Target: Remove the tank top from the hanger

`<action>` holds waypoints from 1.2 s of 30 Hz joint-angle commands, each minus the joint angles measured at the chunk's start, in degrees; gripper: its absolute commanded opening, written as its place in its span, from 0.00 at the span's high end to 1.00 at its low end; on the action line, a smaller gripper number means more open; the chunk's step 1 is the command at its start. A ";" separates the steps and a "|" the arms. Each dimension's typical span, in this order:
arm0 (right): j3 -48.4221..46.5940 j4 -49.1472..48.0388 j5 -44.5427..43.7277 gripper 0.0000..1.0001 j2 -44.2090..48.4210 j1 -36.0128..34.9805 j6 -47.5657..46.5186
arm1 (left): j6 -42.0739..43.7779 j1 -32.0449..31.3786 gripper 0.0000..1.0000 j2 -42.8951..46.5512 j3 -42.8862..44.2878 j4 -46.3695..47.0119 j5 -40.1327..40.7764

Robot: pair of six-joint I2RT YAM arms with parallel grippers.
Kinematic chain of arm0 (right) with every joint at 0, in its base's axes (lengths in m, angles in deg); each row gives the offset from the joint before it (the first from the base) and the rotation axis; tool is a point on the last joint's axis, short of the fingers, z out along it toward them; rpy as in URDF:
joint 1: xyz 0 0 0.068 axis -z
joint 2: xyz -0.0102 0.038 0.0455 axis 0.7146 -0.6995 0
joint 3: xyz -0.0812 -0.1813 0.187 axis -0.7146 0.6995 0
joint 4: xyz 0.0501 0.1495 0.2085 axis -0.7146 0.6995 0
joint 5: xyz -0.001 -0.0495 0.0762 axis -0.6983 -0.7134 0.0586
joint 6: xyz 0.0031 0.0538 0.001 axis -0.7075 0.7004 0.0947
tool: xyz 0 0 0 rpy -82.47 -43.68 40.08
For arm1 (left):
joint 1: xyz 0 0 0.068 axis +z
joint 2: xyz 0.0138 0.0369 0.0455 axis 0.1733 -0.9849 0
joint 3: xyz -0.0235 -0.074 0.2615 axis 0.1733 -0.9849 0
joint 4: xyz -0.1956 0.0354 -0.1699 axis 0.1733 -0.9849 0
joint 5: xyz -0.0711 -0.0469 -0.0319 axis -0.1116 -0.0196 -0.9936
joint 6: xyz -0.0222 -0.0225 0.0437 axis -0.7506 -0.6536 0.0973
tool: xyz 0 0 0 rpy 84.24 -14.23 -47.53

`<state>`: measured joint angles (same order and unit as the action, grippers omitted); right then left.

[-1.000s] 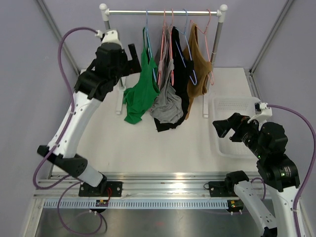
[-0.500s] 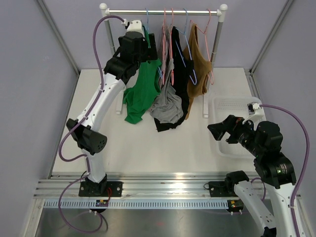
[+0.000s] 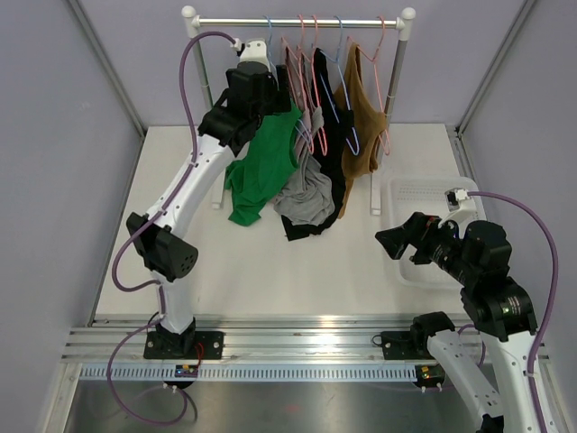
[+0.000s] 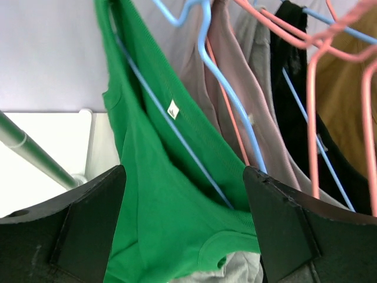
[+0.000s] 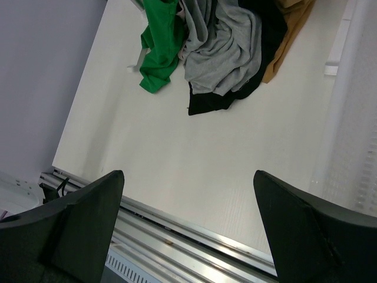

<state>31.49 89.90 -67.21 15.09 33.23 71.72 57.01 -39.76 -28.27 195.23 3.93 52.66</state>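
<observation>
From above, the spread left tool (image 3: 273,83) hovers at the green tank top (image 3: 261,171), leftmost under the rail (image 3: 297,20); its wrist view frames cloth between parted fingers (image 4: 88,230), so pinching a strap seems next; right wrist view: right tool (image 5: 187,174) spread.

Left pincer (image 4: 184,171) high, jaws apart; right pincer (image 5: 188,174) somewhat lower, likewise apart.

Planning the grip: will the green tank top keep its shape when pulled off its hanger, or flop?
Probably floppy: the green tank top hangs in folds. Likely light: its thin blue hanger looks unbent. Looped over that hanger, it could snag.
</observation>
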 commanded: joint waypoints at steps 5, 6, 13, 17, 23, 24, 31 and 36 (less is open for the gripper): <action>-0.28 -1.92 2.34 0.00 -0.92 -0.36 -0.34 | -2.42 -2.30 0.15 6.28 -0.47 2.51 3.37; -0.37 -1.92 2.34 0.00 -0.92 -0.28 -0.34 | -2.51 -2.47 0.15 6.37 -0.38 2.33 3.99; -0.99 -1.31 2.61 0.00 -1.01 -0.27 -0.61 | -2.69 -2.92 0.14 4.80 1.46 2.78 4.78; -2.04 -0.43 2.52 0.01 -0.65 -0.36 -1.13 | -1.11 -2.74 0.21 -0.04 7.52 1.01 7.77; -3.27 0.71 2.52 0.01 -0.48 -0.36 -1.49 | 0.39 -1.33 0.46 -5.48 10.52 1.71 5.67; -3.36 0.71 2.61 0.01 -0.39 -0.36 -1.49 | 0.65 -1.16 0.46 -5.93 10.78 1.80 4.97; -3.18 0.54 2.96 0.01 -0.56 -0.27 -0.96 | 1.97 -1.07 0.82 -6.20 9.74 0.75 10.05; -2.75 -0.60 4.27 0.01 -1.18 -0.28 -0.52 | 3.46 -1.07 0.80 -4.62 8.59 1.71 11.29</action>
<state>30.14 91.01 -65.09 14.56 33.23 71.13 58.94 -41.11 -36.01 203.74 2.22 60.90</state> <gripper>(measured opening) 0.990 0.188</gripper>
